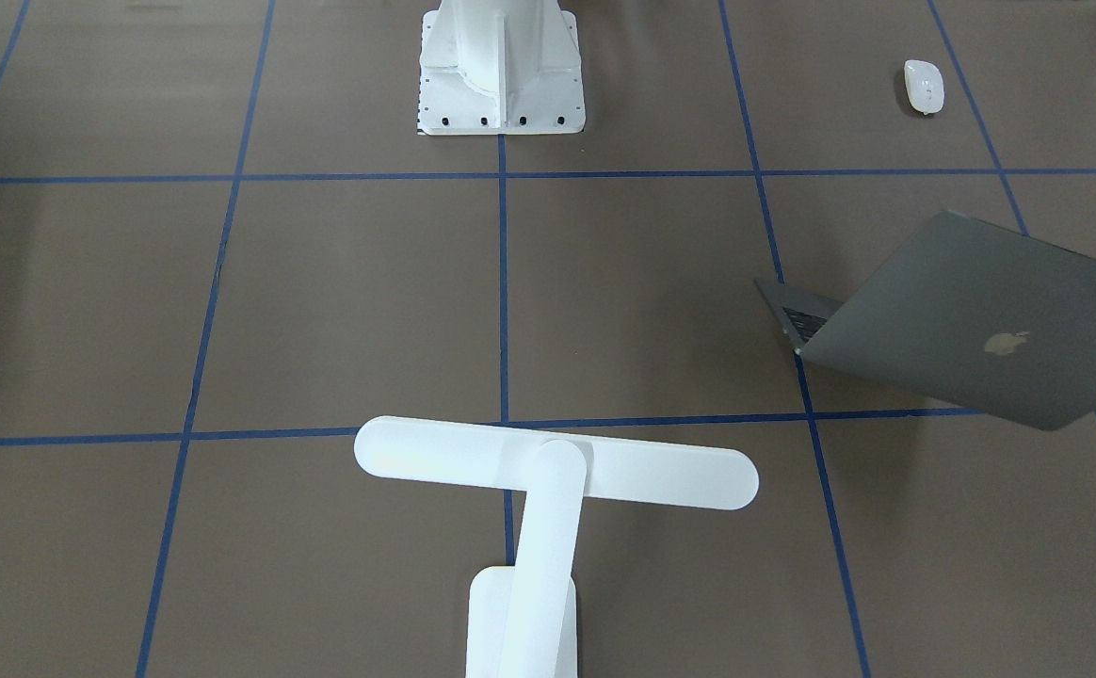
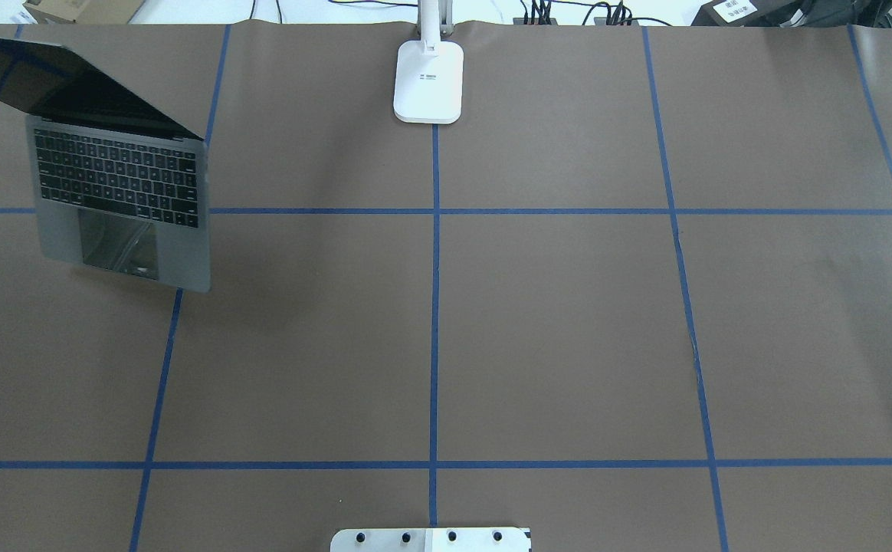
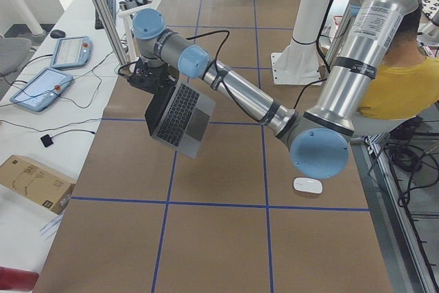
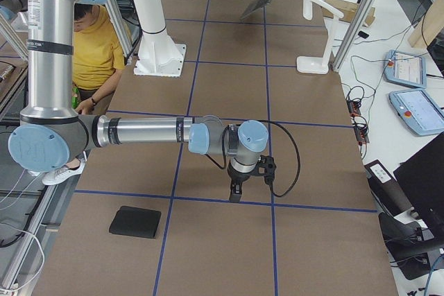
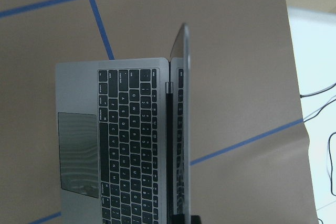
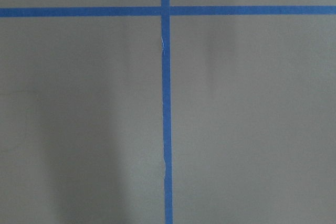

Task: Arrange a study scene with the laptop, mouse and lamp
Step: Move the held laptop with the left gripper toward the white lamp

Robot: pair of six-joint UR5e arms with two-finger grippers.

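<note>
Brown counter [image 6: 252,119] marked with blue tape.
A vertical strip [image 6: 166,129] runs down the centre and crosses a horizontal strip [image 6: 79,12] near the upper edge; a faint shadow [image 6: 68,150] dims the lower left.

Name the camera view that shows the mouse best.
Exterior front-facing: the mouse lies unobstructed, seen from above, seam visible. Exterior left shows it whole, at a slant; exterior right, only a distant speck. Overhead and both wrist views miss it.
</note>
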